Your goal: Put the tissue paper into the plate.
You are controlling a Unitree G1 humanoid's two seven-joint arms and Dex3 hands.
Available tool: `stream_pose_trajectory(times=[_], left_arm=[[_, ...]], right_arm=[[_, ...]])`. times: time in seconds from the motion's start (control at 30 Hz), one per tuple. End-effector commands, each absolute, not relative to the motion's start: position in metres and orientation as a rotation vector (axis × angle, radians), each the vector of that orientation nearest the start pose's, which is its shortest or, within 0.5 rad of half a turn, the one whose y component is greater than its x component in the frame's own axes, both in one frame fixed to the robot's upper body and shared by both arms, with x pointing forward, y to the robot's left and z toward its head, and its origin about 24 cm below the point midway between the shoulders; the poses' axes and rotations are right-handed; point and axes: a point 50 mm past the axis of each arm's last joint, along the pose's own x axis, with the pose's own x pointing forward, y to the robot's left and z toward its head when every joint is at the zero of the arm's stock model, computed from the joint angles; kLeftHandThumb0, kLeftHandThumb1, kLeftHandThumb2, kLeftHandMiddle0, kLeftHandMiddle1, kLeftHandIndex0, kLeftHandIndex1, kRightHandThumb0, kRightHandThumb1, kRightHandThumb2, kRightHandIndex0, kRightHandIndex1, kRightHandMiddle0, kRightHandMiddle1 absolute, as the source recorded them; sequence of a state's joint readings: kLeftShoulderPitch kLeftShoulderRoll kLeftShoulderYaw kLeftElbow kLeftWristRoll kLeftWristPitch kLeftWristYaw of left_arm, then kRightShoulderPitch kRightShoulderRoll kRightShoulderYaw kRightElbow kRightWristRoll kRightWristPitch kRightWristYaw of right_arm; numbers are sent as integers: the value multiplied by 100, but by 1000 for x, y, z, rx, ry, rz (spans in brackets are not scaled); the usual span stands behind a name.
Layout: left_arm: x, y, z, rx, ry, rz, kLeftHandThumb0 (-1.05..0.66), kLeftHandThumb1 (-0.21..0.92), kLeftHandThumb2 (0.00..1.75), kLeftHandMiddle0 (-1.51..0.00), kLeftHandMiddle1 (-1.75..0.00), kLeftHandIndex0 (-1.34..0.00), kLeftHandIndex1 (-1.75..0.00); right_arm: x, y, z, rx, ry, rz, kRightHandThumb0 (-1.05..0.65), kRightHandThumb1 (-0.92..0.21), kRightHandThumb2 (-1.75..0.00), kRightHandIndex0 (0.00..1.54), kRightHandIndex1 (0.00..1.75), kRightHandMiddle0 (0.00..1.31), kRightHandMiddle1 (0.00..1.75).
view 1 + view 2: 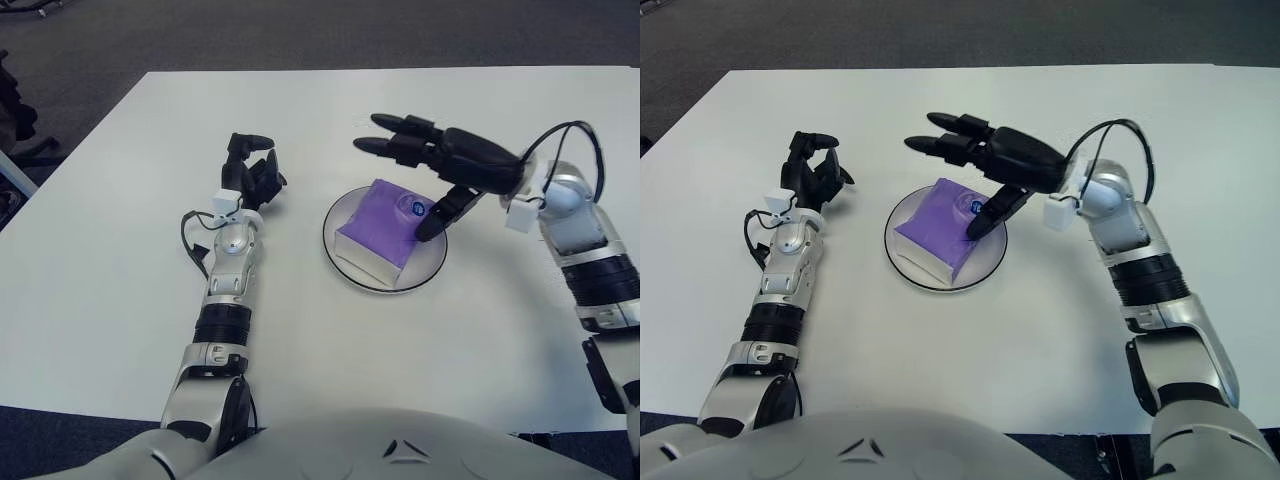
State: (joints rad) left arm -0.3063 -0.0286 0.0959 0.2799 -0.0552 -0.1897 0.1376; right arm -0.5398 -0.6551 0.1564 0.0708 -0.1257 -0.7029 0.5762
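A purple tissue pack (pixel 381 231) lies inside the round plate (pixel 349 274) at the middle of the white table. My right hand (pixel 420 165) hovers just above and behind the pack, fingers spread wide and holding nothing; its thumb (pixel 443 212) points down beside the pack's right edge. My left hand (pixel 252 170) shows to the left of the plate, fingers curled, holding nothing.
The white table (pixel 120 250) ends at dark carpet at the back and left. A dark chair base (pixel 15 115) shows at the far left edge.
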Motion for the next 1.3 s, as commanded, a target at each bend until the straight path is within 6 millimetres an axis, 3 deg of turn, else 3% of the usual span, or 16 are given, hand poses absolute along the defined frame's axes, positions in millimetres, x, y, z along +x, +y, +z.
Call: stream_pose_trajectory(times=[0.0, 0.2, 0.67, 0.97, 1.27], left_arm=[[271, 153, 3, -117, 74, 187, -36, 79, 69, -87, -175, -28, -175], [272, 153, 4, -115, 73, 188, -36, 79, 69, -87, -175, -28, -175], [274, 154, 5, -105, 75, 189, -36, 79, 69, -88, -175, -28, -175], [275, 154, 6, -98, 72, 188, -36, 79, 69, -89, -175, -28, -175], [274, 154, 8, -93, 62, 185, -36, 78, 69, -89, -175, -28, -175]], right_arm=[[280, -162, 215, -1116, -819, 765, -39, -92, -10, 0, 0, 6, 0], [283, -173, 218, -1182, -806, 600, -34, -92, -16, 0, 0, 6, 0], [305, -193, 194, -1110, -821, 287, -16, -92, -8, 5, 2, 8, 1], [314, -197, 164, -789, -726, 164, -23, -92, -6, 22, 4, 14, 3], [316, -205, 140, -501, -440, 55, -40, -92, -14, 42, 5, 29, 8]])
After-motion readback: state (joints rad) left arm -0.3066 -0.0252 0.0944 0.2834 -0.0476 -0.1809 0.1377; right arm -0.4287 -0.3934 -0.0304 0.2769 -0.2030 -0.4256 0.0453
